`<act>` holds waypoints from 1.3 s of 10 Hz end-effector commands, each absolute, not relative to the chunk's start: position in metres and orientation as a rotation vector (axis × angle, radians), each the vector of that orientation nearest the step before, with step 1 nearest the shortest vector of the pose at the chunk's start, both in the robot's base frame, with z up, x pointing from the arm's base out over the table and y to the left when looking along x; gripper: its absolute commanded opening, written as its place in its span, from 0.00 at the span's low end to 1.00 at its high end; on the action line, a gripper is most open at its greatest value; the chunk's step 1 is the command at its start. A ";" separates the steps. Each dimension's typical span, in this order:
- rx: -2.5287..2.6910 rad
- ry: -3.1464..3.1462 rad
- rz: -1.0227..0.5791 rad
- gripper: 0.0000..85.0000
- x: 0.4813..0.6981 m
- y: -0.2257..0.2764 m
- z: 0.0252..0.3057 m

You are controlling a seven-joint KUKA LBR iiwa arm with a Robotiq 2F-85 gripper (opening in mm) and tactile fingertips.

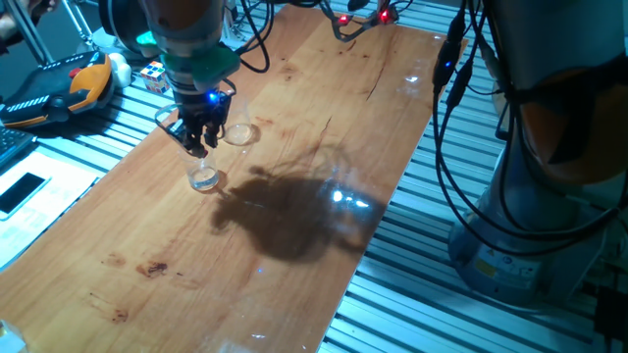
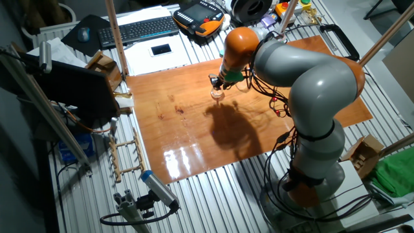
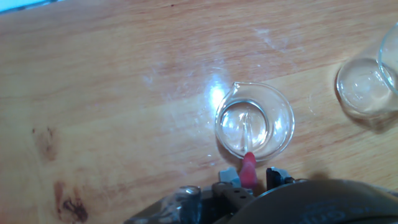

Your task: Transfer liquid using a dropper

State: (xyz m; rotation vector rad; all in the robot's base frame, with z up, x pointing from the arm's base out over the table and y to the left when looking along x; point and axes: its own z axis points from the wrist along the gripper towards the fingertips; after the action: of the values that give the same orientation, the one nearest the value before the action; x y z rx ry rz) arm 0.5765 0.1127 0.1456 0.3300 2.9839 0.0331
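Dropper (image 3: 247, 167): small red bulb, thin clear tube running down into the small glass cup (image 3: 255, 121) on the wooden table (image 1: 294, 118). Gripper (image 3: 249, 177) partly open around the red bulb, held directly above the cup. Second clear glass stands near. No legible labels or writing.

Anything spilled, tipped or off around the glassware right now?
Nothing stands out. The small beaker stands upright with the dropper held in the gripper, its tube reaching down into it. The second glass sits upright beside it, apart. No puddle shows on the wooden table.
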 end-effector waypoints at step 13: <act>0.452 2.955 0.047 0.38 0.581 0.113 0.127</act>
State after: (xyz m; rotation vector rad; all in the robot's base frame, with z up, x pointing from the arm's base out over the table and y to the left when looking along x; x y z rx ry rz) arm 0.5810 0.1133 0.1263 0.4540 2.9524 0.0475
